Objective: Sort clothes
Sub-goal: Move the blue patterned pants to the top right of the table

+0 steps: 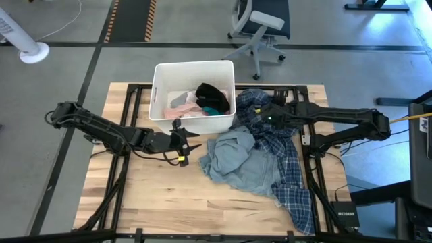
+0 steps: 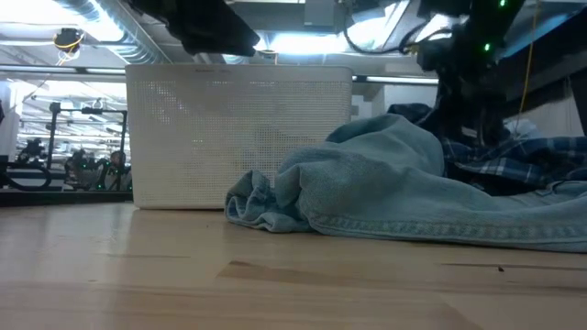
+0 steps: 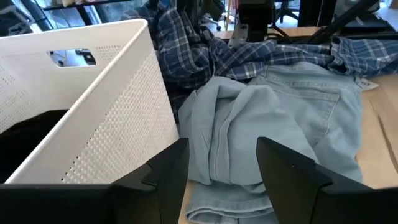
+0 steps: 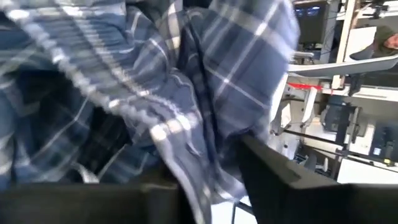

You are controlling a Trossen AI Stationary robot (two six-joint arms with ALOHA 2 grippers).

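The right gripper point(image 1: 264, 113) is pinching the plaid shirt point(image 1: 283, 158) beside the bin point(image 1: 158, 91); the left gripper point(image 1: 191, 140), released, is hovering before it. The shirt is risking dragging the light blue jeans point(image 1: 233, 158)

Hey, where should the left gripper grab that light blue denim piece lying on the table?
Probably the bunched fold of the denim piece nearest the left gripper, approached level from that side; the raised ridge there gives the open fingers something to pinch, clear of the plaid shirt.

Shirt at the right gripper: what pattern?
Blue-white plaid shirt, clearest in the right wrist view.
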